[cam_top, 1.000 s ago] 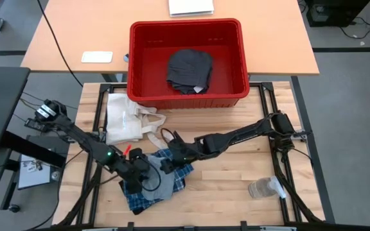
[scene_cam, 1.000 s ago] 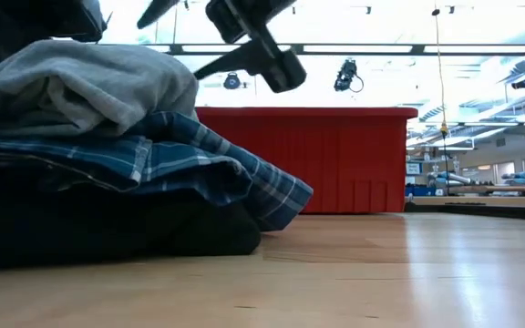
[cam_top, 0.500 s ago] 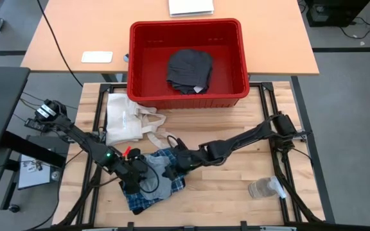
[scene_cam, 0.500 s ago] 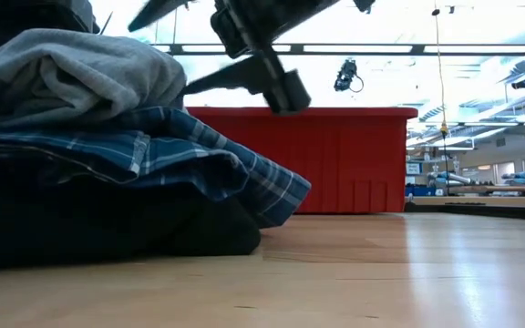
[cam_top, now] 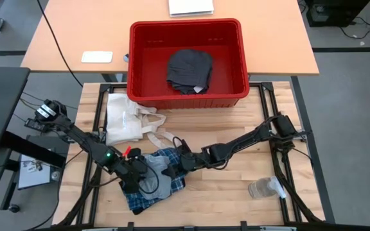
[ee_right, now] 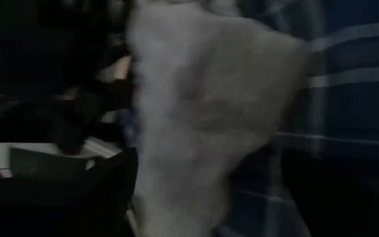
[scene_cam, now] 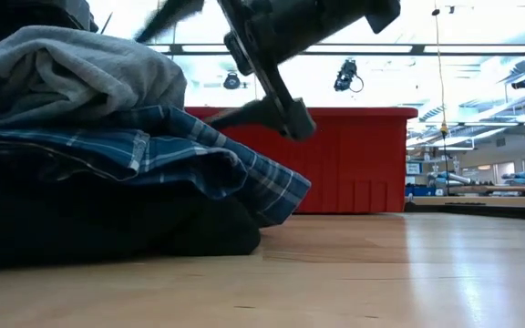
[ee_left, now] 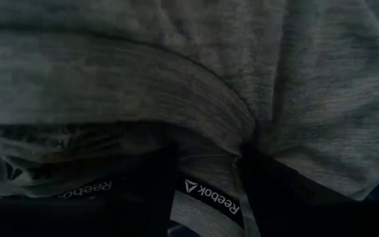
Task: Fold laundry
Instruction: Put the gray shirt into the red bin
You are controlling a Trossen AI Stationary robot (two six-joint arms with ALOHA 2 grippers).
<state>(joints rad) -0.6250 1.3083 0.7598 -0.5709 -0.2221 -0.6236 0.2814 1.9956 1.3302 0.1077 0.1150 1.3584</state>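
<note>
A blue-and-white plaid shirt [cam_top: 137, 203] lies bunched near the table's near edge, with dark cloth [scene_cam: 108, 228] under it in the low view. A grey garment [cam_top: 160, 187] is heaped on top of the shirt. My left gripper [cam_top: 139, 173] sits at the heap's left side, shut on the grey cloth [ee_left: 176, 79]. My right gripper [cam_top: 172, 165] hangs open just above the heap's far right side [scene_cam: 235, 68]. Its fingers stand on either side of a grey flap [ee_right: 202, 99]. Whether they touch the flap cannot be told. My left gripper pinches the grey garment between its two fingers [ee_left: 147, 191] at a folded band carrying a printed label [ee_left: 209, 197]. It comes slanting down from the table's left side. The garment stays slack, resting on the plaid shirt [scene_cam: 180, 155].
A red bin [cam_top: 186, 96] stands at the far edge, holding a dark folded garment [cam_top: 189, 69]. A cream tote bag [cam_top: 124, 119] lies left of it, straps trailing toward the pile. A clear plastic bottle [cam_top: 266, 188] lies on the near right. Bare wood stretches between.
My right gripper has come down and toward the near edge, nearing the heap's far right side, with its fingers still apart. The left gripper has kept its hold. In the low view the grey heap has shifted a little to the left.
</note>
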